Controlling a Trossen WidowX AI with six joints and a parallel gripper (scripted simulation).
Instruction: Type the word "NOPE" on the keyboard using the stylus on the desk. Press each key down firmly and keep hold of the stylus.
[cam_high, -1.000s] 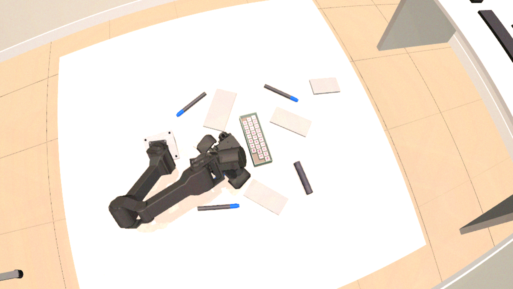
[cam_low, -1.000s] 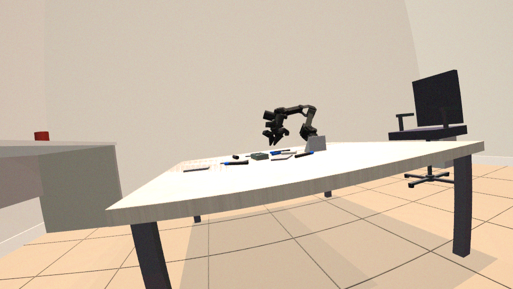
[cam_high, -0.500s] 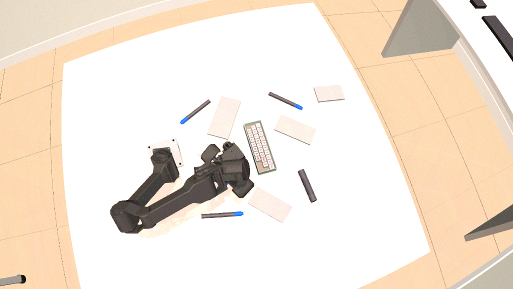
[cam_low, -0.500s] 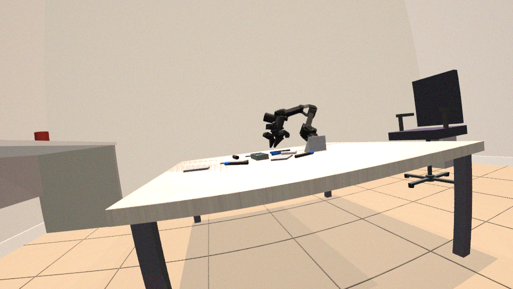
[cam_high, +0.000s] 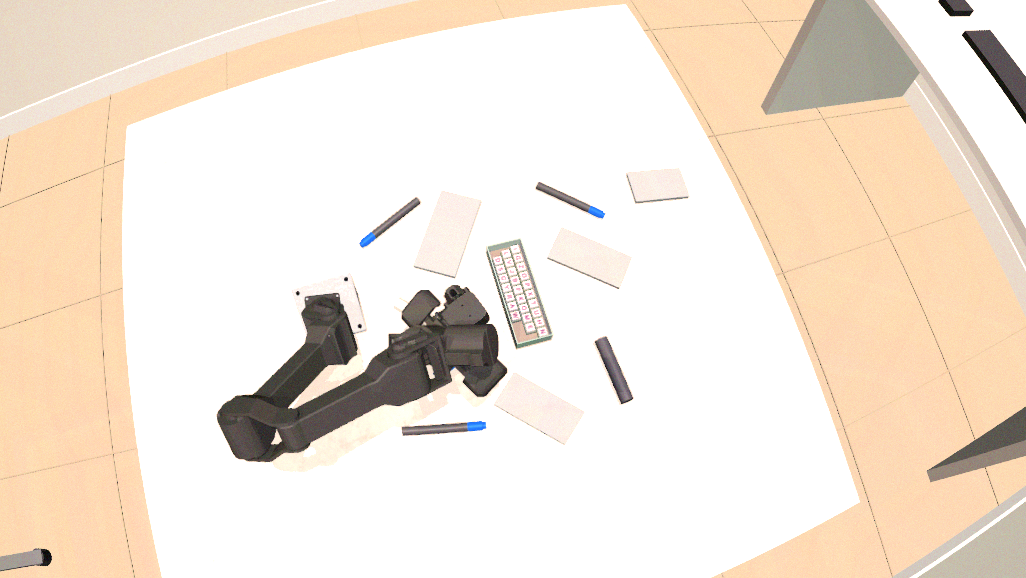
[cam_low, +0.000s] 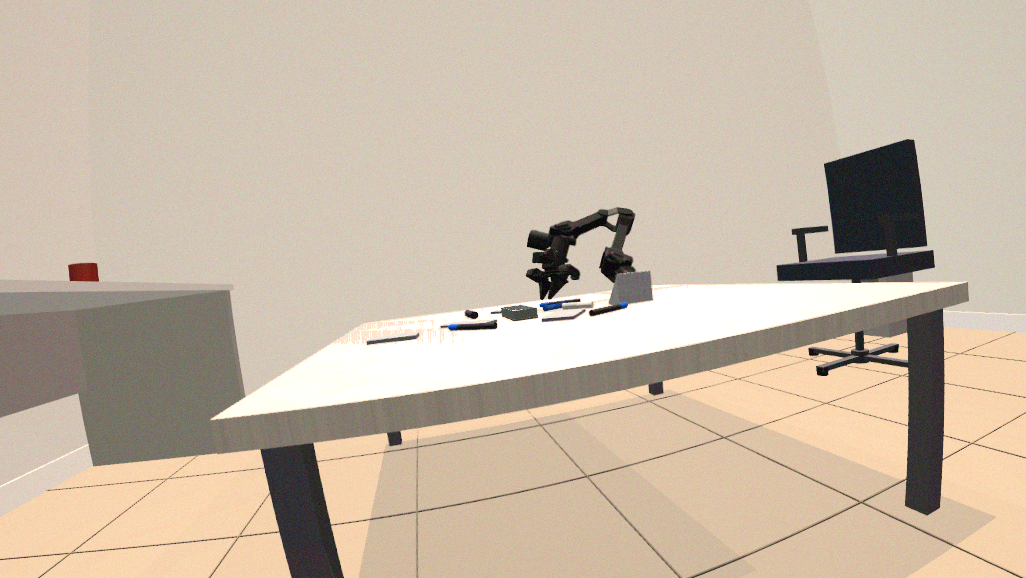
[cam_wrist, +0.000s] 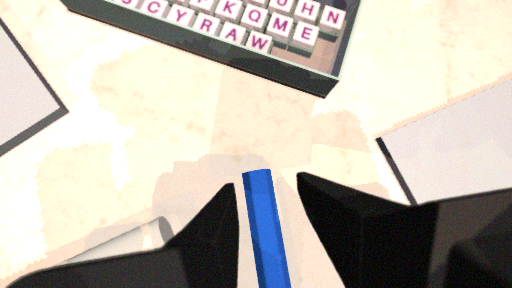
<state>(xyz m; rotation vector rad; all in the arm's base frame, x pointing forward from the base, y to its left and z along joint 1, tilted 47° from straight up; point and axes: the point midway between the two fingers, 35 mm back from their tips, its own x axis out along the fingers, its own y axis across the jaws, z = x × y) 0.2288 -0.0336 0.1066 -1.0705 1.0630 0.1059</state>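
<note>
The green-walled keyboard (cam_high: 521, 335) (cam_low: 519, 313) (cam_wrist: 280, 73) stands near the middle of the desk. In the wrist view the white N key (cam_wrist: 332, 19) and E key (cam_wrist: 306, 34) show at its right end; the far rows are cut off. A blue stylus (cam_wrist: 265, 230) (cam_low: 552, 306) lies on the desk in front of the keyboard, mostly hidden under the arm in the top view. My gripper (cam_wrist: 266, 186) (cam_low: 547, 296) is open and empty above it. The stylus appears between the spread fingers without touching them, its far end in view; the fingertips are hidden in the top view.
Dark blue-ended pens (cam_high: 389, 222) (cam_high: 570, 201) (cam_high: 443, 428) and a thick black cylinder (cam_high: 613, 369) lie around the keyboard. Flat pale slabs (cam_high: 447, 233) (cam_high: 588, 257) (cam_high: 538, 407) lie near it. A white cylinder (cam_wrist: 120, 242) (cam_low: 577, 305) lies left of the stylus in the wrist view.
</note>
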